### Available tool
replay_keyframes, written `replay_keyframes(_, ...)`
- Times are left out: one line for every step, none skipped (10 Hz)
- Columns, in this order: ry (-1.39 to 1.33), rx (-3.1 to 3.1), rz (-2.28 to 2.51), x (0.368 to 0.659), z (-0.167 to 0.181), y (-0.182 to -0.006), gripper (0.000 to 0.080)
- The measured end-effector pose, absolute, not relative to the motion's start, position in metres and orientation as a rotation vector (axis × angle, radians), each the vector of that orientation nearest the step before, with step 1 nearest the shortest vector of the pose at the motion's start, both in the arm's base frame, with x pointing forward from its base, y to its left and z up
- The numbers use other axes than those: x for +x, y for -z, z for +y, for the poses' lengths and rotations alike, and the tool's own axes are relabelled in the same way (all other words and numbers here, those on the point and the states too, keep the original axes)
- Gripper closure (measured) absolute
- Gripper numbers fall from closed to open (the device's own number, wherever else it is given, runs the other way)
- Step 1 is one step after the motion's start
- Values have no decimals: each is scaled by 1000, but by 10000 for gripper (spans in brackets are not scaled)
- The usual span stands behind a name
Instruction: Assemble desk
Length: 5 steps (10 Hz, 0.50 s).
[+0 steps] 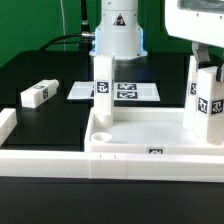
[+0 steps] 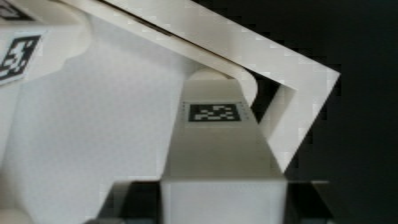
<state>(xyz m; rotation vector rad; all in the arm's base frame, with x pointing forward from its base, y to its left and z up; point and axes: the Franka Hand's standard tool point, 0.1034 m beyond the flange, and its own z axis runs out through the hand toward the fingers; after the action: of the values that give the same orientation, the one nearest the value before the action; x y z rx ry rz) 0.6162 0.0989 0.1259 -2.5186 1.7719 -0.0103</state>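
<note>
Pincer (image 1: 206, 66) is clamped on the held leg (image 1: 208, 100), an upright white block pinched on both sides, as the wrist view shows plainly. Largest of the parts, the desk top (image 1: 140, 128) lies rim-up in the foreground on the black desk (image 1: 60, 70), with the marker board (image 1: 125, 92) behind it. The held leg is at the top's end on the exterior view's right, its lower end inside the rim. Whether it sits in its socket I cannot tell. One standing leg (image 1: 103, 85) is upright in the corner on the exterior view's left. The loose leg (image 1: 37, 94) lies on its side, well apart from the top. By my reckoning two legs are fitted, one is held at its corner, and at least one is left. A fourth leg stands just behind the held leg.
</note>
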Motion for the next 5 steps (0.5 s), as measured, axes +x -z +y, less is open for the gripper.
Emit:
replay_keyframes(3,-2442,1865,617,98,-126,509)
replay_keyframes(2,-2345,1981,617,100,-126,509)
replay_keyframes(-2,-2305,2023,617,100,-126,509)
replay_keyframes(-6,-2241,2094,617,101,-126,509)
replay_keyframes(-8,-2212,2125,617,101,-126,509)
